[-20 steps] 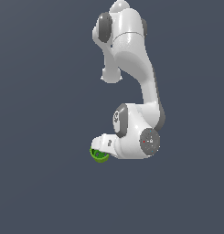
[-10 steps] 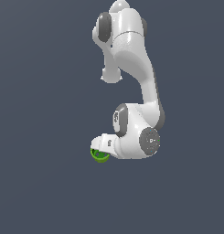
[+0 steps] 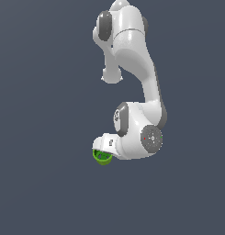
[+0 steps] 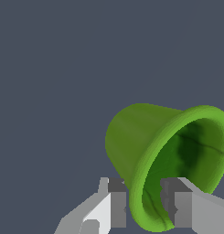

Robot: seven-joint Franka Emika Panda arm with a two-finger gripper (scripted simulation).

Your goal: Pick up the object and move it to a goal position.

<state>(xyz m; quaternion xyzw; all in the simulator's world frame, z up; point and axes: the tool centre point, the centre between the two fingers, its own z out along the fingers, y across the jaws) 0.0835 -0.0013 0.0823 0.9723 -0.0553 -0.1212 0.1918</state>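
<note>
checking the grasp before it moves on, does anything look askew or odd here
The lime-green cup lies tilted sideways, not upright. The white gripper pinches only its rim wall, one finger outside and one inside.

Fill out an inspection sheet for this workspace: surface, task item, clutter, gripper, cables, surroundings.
Surface: uniform dark grey-blue ground; no edges or markings seen.
Job's things: lime-green cup, darker green inside, lying tilted with its flared rim toward the wrist camera; in the exterior view it shows at the arm's tip.
Clutter: nothing seen.
Gripper: gripper straddles the cup's rim wall, one finger outside, the other inside the mouth; jaws closed on the wall.
Cables: nothing seen.
Surroundings: white Panda arm only; no goal marker seen.
</note>
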